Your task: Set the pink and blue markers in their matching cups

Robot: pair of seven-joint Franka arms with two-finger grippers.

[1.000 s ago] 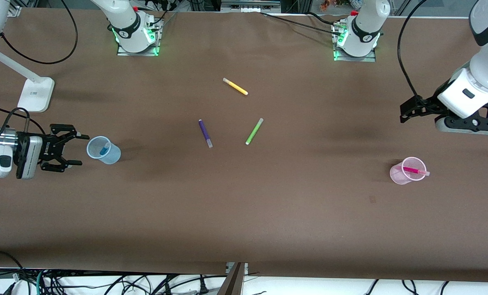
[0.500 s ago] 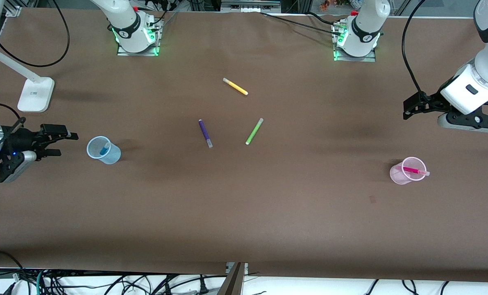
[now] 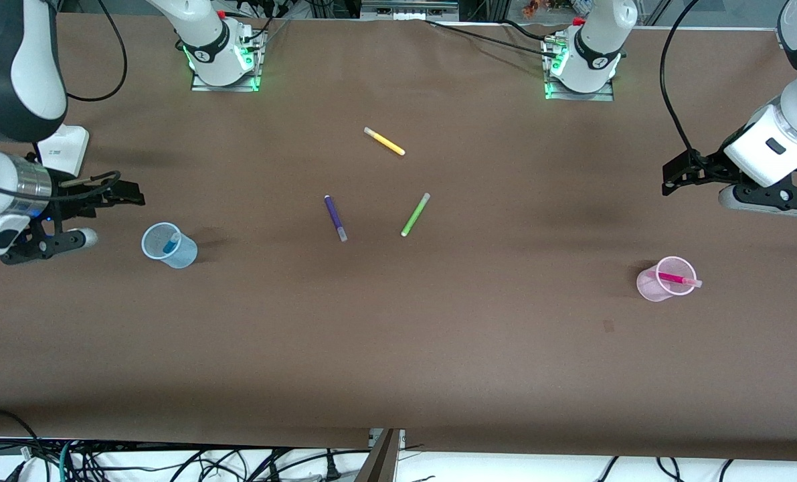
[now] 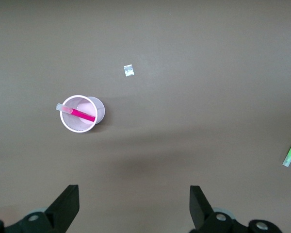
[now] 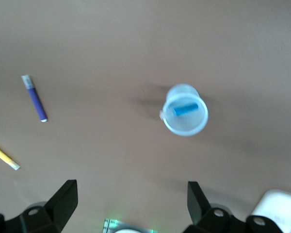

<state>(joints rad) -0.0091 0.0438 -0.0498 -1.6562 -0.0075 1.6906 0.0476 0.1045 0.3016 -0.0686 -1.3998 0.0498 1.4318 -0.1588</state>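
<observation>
So the bright blue marker (image 3: 170, 246) is sitting inside the small translucent pale blue plastic cup (image 3: 168, 245) toward the right arm's end of the brown table (image 3: 398, 348), and the magenta-pink marker (image 3: 676, 279) leans in the translucent pale pink plastic cup (image 3: 666, 278) toward the left arm's end, pale cap poking over the rim. The right gripper (image 3: 127, 195) hangs over bare table beside the blue cup with its fingers spread and nothing in them. The left gripper (image 3: 672, 178) is up over the table near the pink cup, also spread wide and holding nothing, while the dark purple pen (image 3: 335, 217), lime green pen (image 3: 415, 214) and yellow pen (image 3: 384, 141) lie loose mid-table.
</observation>
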